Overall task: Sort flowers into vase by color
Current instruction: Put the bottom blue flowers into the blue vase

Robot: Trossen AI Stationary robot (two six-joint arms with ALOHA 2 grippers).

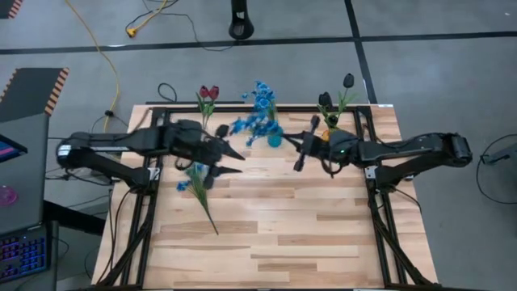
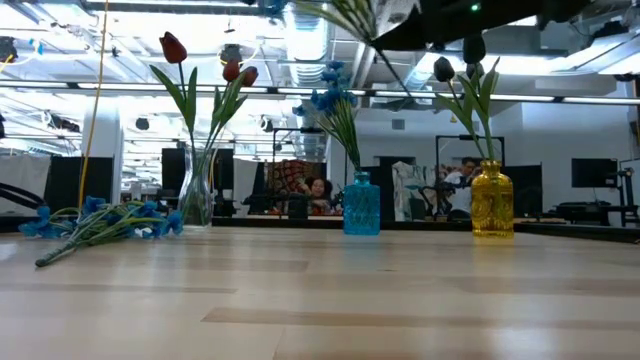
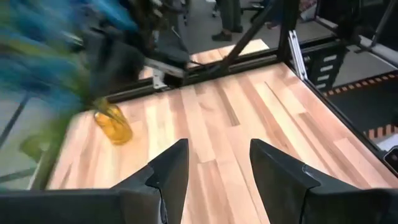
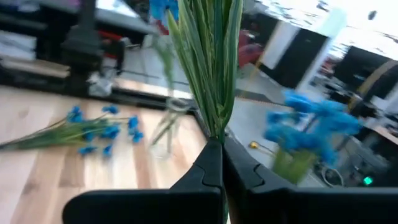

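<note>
Right gripper [image 4: 221, 163]: I see its fingers pressed together on a bundle of flat green stems and leaves [image 4: 211, 62], held up off the table near the blue vase [image 2: 361, 205]. In the overhead picture I see blue blossoms [image 1: 246, 125] beside that vase, but I cannot tell whether they top the pinched stems.

Left gripper [image 3: 214, 163]: fingers spread apart, nothing between them, held above the bare boards near the back left of the table [image 1: 283, 234].

Blue flower on the table [image 2: 100, 222]: one spray lying flat on the left side, thin green stem, clusters of small bright blue blossoms.

Clear vase [image 2: 197, 190]: glass, narrow neck, holding dark red tulip buds [image 2: 173, 47] on long green stems.

Blue vase: translucent, squarish body, back centre, with blue blossoms rising from it.

Yellow vase [image 2: 492, 201]: translucent amber, rounded, back right, holding near-black tulip buds [image 2: 443, 69].

Table: pale wood planks, smooth, with visible grain.
</note>
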